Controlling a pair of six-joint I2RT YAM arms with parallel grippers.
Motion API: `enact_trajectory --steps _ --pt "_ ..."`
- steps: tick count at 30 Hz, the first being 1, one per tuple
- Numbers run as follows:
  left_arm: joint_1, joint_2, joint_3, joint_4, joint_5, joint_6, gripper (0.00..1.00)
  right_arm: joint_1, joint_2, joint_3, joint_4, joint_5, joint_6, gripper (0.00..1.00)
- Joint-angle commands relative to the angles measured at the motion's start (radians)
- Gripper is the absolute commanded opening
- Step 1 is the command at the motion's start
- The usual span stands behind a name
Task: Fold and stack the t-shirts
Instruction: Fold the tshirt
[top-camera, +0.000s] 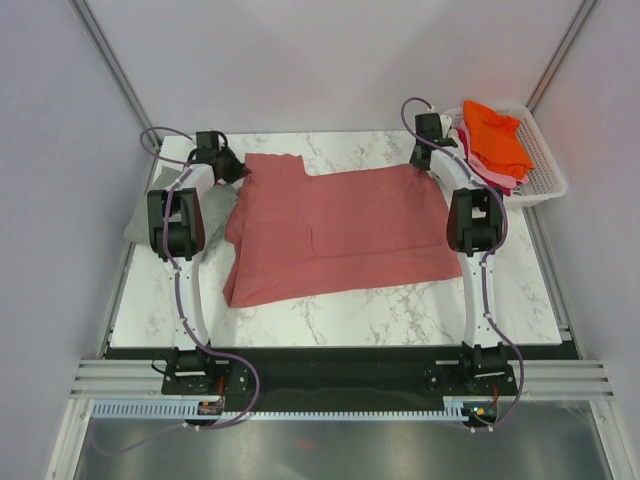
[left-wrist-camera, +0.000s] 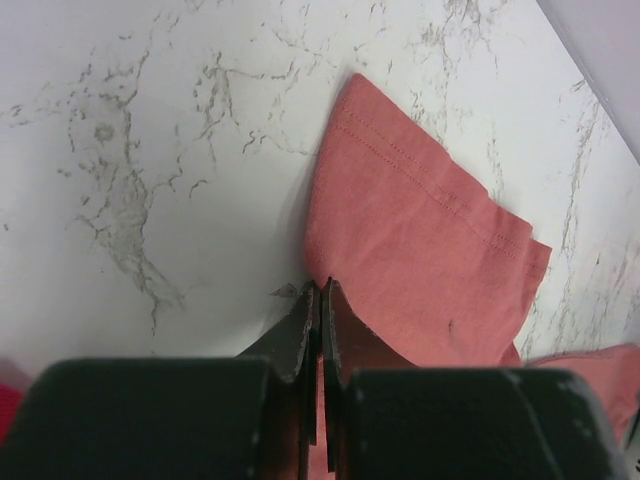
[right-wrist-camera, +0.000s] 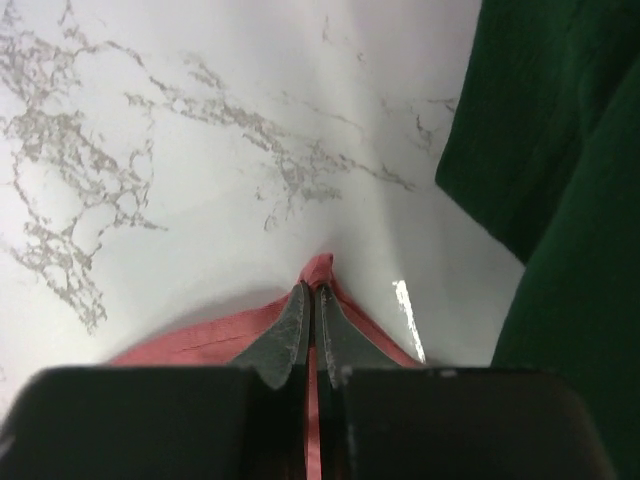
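Status: early in the task. The salmon-pink tee (top-camera: 335, 230) lies spread on the desk (top-camera: 350, 310), mostly flat, one sleeve poking out at the far-left corner, near-left hem a bit skewed. I see no crisp fold in it yet, so I judge this one as laid out and at the first fold. A grey tee (top-camera: 145, 215) sits at the desk's left edge, outside my left arm and partly hidden by it; can't tell if it's folded. The white basket (top-camera: 548, 170) at far right holds an orange tee (top-camera: 495, 135) on top of pink and white ones, bunched, so those are left to do. No proper stack visible. My left hand (left-wrist-camera: 320, 290) is at the far-left of the tee, fingers pressed together on the fabric edge right beside the sleeve, low on the desk. My right hand (right-wrist-camera: 312, 292) is at the far-right corner, fingers also pinched tight with a small peak of salmon cloth between the tips. So the tee stretches between my two hands, its body running toward the near edge. A dark green tee (right-wrist-camera: 560, 180) shows just right of my right hand in the wrist view, not touching it; I can't locate it in the overhead view.
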Motion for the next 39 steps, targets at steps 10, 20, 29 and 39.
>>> enact_trajectory --steps 10,20,29,39 --pt "-0.028 -0.194 -0.082 0.024 -0.080 0.099 0.02 0.021 -0.207 -0.131 -0.005 -0.034 0.005 0.03" --pt "-0.028 -0.322 -0.222 0.085 -0.080 0.116 0.02 0.015 -0.304 -0.208 -0.005 -0.021 0.022 0.03" --pt "-0.030 -0.477 -0.441 0.216 -0.072 0.144 0.02 -0.004 -0.401 -0.307 -0.005 -0.069 0.039 0.00" --pt "-0.031 -0.691 -0.692 0.342 -0.063 0.176 0.02 -0.012 -0.539 -0.473 0.031 -0.117 0.054 0.00"
